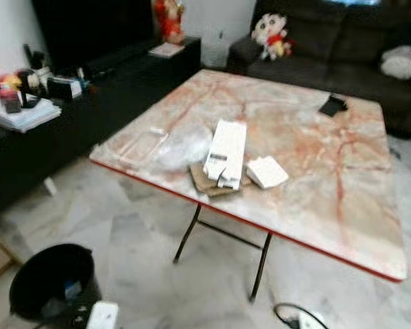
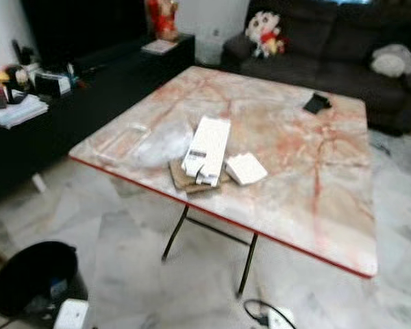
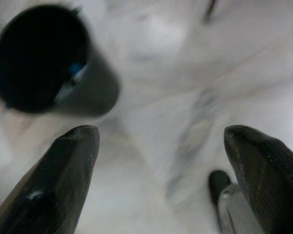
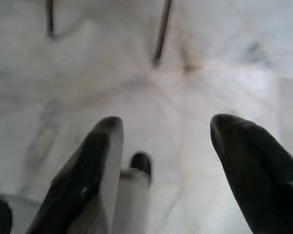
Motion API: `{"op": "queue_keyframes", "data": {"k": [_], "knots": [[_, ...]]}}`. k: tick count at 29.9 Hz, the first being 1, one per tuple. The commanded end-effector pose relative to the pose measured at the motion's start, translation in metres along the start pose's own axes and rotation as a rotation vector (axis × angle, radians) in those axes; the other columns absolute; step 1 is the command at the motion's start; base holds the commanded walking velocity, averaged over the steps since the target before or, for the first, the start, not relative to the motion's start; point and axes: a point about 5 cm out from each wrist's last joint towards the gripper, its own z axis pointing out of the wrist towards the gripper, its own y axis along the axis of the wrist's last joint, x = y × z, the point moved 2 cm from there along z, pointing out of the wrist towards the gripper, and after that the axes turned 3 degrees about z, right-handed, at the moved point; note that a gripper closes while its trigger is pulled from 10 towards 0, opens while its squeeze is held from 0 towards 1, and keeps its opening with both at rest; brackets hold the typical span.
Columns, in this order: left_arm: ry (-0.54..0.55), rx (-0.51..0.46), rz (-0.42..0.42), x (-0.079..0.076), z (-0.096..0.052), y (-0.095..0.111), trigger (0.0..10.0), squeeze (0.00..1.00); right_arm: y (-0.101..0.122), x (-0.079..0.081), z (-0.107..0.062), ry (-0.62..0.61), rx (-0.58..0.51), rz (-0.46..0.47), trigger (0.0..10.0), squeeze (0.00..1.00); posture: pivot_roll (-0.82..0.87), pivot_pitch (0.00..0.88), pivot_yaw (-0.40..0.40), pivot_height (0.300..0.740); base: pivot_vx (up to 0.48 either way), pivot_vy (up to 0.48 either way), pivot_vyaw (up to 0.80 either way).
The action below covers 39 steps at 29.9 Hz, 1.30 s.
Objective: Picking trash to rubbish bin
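On the marble-patterned table (image 1: 329,178) lies a pile of trash: a long white box (image 1: 226,152), a small white box (image 1: 267,171), a brown cardboard piece (image 1: 204,181) under them, and a crumpled clear plastic bag (image 1: 181,145). A black rubbish bin (image 1: 51,281) stands on the floor at the lower left, with some bits inside. My left gripper (image 3: 160,134) hangs open over the floor beside the bin (image 3: 44,58). My right gripper (image 4: 166,122) hangs open above the floor tiles near the table's legs (image 4: 161,31). Neither holds anything.
A flat clear plastic pack (image 1: 140,145) lies at the table's near-left corner and a small black object (image 1: 333,105) at its far side. A dark low cabinet (image 1: 89,103) with clutter runs along the left, a dark sofa (image 1: 342,48) behind. A cable shows at my right gripper.
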Motion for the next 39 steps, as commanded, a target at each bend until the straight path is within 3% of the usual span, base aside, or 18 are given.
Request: {"op": "queue_keyframes", "data": {"k": [1, 20, 29, 39], "knots": [[0.016, 0.021, 0.013, 0.007, -0.002, -0.007, 10.0, 0.0, 0.003, 0.008, 0.002, 0.016, -0.01, 0.009, 10.0, 0.0, 0.15, 0.023, -0.042, 0.74, 0.0, 0.0, -0.8], [0.018, 0.02, -0.001, 0.007, -0.002, -0.006, 10.0, 0.0, 0.003, 0.008, 0.002, 0.018, -0.01, 0.01, 10.0, 0.0, 0.15, 0.032, -0.045, 0.74, 0.0, 0.0, -0.8], [0.019, 0.011, -0.009, 0.008, -0.001, -0.004, 10.0, 0.0, 0.005, 0.008, 0.002, 0.015, -0.021, 0.018, 10.0, 0.0, 0.15, 0.032, -0.045, 0.74, 0.0, 0.0, 0.0], [0.021, -0.072, -0.023, 0.006, 0.004, 0.018, 10.0, 0.0, 0.021, 0.013, 0.004, 0.055, -0.088, -0.016, 10.0, 0.0, 0.16, 0.029, -0.04, 0.74, 0.0, 0.0, 0.0]]}}
